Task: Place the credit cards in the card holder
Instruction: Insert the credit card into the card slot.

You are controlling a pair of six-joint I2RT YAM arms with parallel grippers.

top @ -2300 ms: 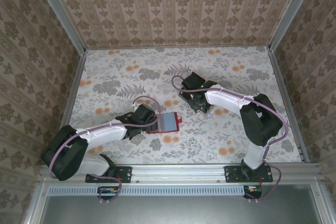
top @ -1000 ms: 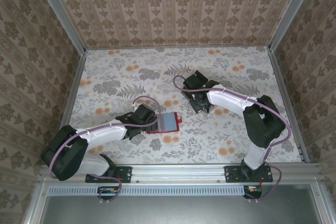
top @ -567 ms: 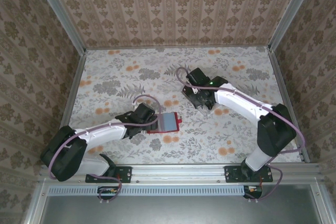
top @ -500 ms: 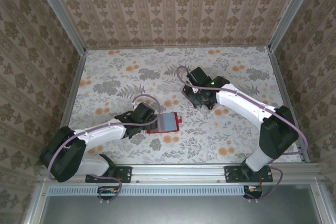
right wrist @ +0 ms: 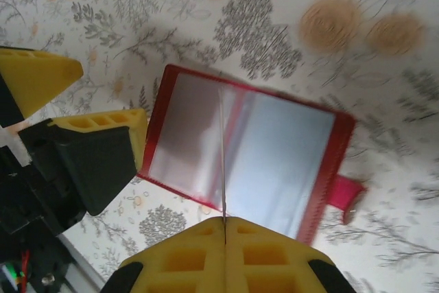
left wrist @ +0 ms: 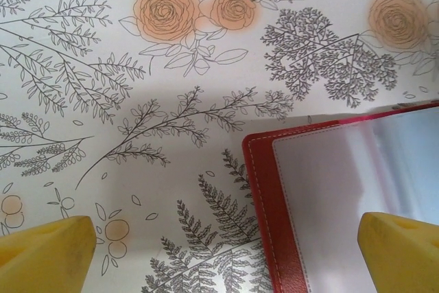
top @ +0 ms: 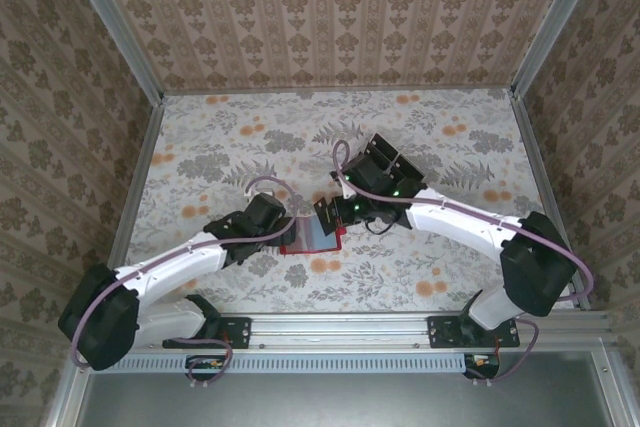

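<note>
Right wrist: right pincer [right wrist: 224, 228] clamped a thin credit card [right wrist: 223, 149] edge-on over the red, clear-pocketed card holder [right wrist: 274, 156]; left pincer [left wrist: 223, 255] stood apart.

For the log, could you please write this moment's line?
left gripper: open, at wallet | right gripper: shut on card, over wallet

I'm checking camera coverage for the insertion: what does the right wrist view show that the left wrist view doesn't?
Right wrist, not left: the whole open card holder with its snap tab, and what looks like a credit card edge-on in the shut right pincer, over the holder's middle. Left wrist, not right: the stitching along the holder's red corner, framed by the tips of the open left pincer. Both: the holder's clear sleeve, the left pincer's yellow fingers, the floral table.
</note>
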